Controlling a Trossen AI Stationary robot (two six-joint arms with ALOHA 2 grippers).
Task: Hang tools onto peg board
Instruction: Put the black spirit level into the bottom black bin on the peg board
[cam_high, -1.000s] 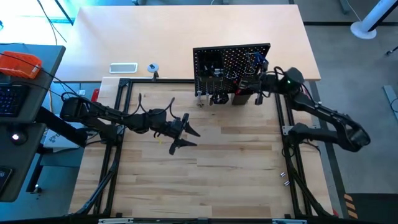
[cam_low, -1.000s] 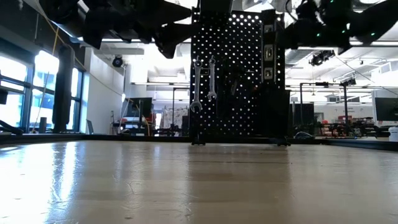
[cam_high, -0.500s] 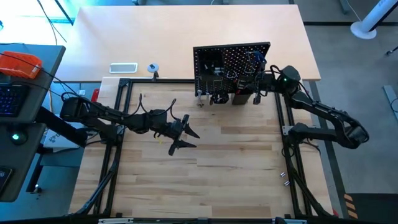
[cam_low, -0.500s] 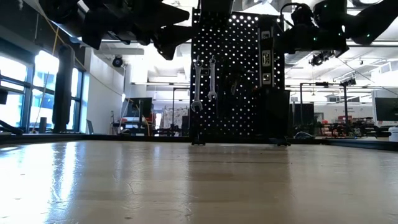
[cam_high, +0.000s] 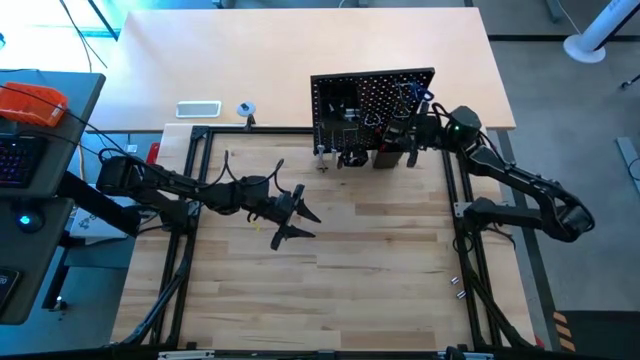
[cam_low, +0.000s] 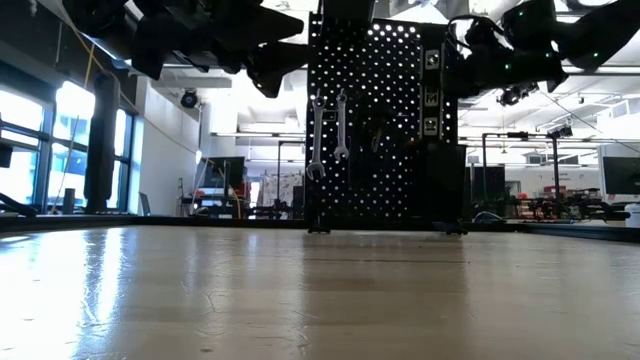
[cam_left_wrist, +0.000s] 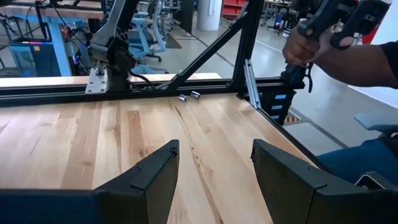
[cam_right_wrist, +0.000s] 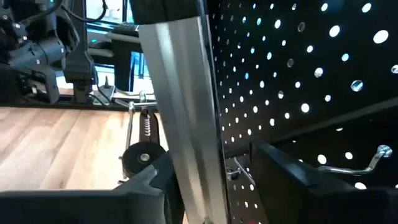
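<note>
At the upright peg board, we see the right gripper with fingers parted around a silver spirit level; over mid-table, the left gripper waits, fingers spread, empty

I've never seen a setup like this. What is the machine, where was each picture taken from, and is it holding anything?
This is a robot with two dark arms at a wooden table. Each arm ends in a two-finger gripper. One picture looks straight down from above. One looks level across the tabletop. The other two come from cameras on the arms' wrists.

The left gripper hovers over the middle of the table, open and empty. The right gripper is up against the peg board, the upright black panel full of holes. A silver tool stands right in front of its wrist camera, but I cannot tell whether it is gripped.

Two wrenches already hang on the board. A white rectangle and a small tape roll lie behind.
</note>
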